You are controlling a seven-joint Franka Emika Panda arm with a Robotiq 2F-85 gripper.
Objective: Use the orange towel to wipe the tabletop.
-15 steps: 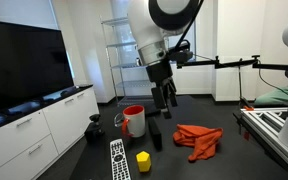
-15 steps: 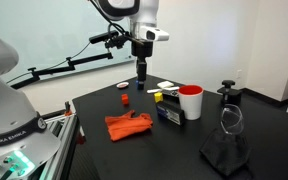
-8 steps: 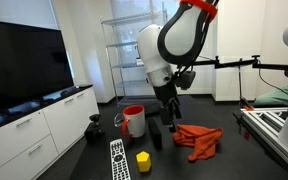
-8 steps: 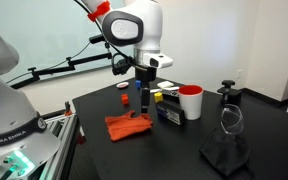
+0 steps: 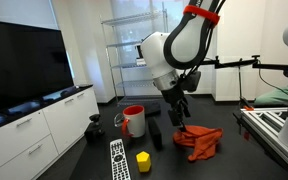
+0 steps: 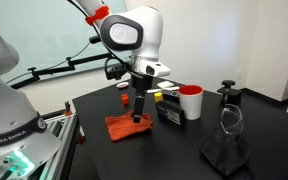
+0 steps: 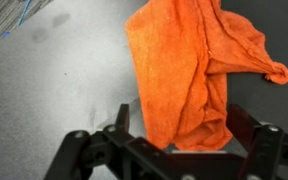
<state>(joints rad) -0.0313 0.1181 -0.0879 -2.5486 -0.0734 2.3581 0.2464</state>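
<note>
1. Stretching across both exterior views, the black surface (image 5: 229,165) (image 6: 184,150) carries everything you are working with. In the wrist view it shows as mostly pale grey, smudged ground (image 7: 54,90).
2. Your arm (image 5: 174,45) (image 6: 134,30) bends down over that surface from above, with its white body hanging over the cloth.
3. You have the orange towel (image 5: 202,140) (image 6: 124,127) lying crumpled on the surface, well apart from the mug. In the wrist view (image 7: 184,70) its folds run from the top down between the fingers.
4. Your gripper (image 5: 178,117) (image 6: 137,116) (image 7: 179,135) points down at the towel with its fingers spread wide, one on each side of the cloth's lower folds. It pinches nothing. You cannot tell from these views whether the tips touch the cloth.
5. Upright on the surface stands the red-rimmed white mug (image 5: 134,121) (image 6: 191,102).
6. Near the front edge in an exterior view lies a remote control (image 5: 118,160).
7. Just beside the remote sits a small yellow block (image 5: 143,160).
</note>
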